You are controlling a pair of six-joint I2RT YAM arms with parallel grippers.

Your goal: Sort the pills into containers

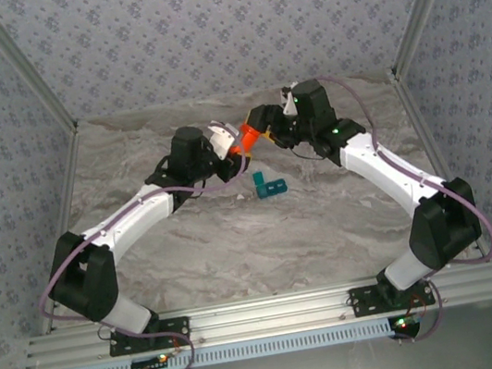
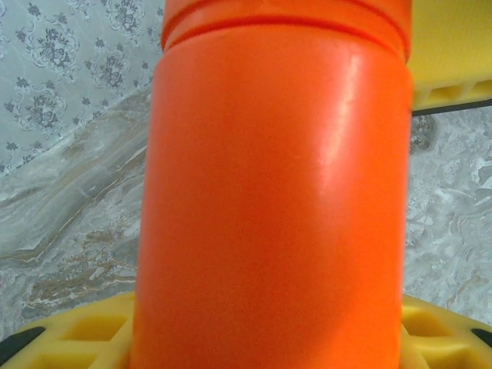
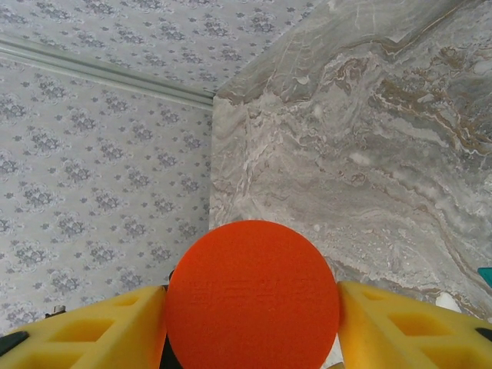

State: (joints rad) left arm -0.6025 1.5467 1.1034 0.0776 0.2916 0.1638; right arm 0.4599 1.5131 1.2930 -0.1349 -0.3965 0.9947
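Your two grippers share one orange bottle (image 1: 244, 135): left gripper (image 2: 269, 192) clamps its body, right gripper (image 3: 252, 323) its cap; one teal container (image 1: 270, 185) lies on the table (image 1: 326, 218) near them, toward the bases, untouched

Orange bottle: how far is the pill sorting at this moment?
Done: nothing I can confirm; the teal box lies on the table, contents too small to judge. In hand: left gripper holds the bottle, right gripper clamps its cap, likely opening it. Left: pouring and sorting the pills.

Containers (image 1: 269, 184) on table (image 1: 236, 242), before bottle (image 1: 241, 138).
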